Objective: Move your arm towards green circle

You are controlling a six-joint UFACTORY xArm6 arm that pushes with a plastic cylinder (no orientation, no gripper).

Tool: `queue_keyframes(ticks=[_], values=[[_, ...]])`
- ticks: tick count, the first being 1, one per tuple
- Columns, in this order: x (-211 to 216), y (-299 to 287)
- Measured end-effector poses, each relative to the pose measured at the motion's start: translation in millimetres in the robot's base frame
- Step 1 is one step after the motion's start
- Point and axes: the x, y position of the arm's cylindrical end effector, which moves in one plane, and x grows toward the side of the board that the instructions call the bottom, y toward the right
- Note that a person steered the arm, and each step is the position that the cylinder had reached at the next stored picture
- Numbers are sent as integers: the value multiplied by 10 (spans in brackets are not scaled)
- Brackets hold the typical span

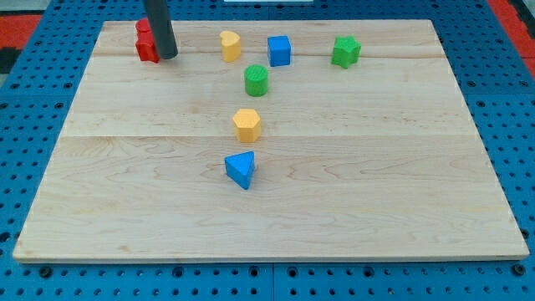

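Note:
The green circle (257, 80), a short green cylinder, stands on the wooden board in the upper middle of the view. My tip (167, 56) is at the view's upper left, well to the left of the green circle and a little above it. The tip stands right beside a red block (146, 42), touching or nearly touching its right side. The rod partly hides the red block, so its shape is unclear.
A yellow rounded block (230, 45), a blue cube (279, 50) and a green star-like block (345, 51) line up along the top. A yellow hexagon (247, 124) and a blue triangle (241, 169) lie below the green circle. The board's left edge (58, 142) is near.

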Motion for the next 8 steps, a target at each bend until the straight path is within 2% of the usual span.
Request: queue_keyframes(ticks=[5,7,8], values=[[-82,-136],[226,-134],[226,-132]])
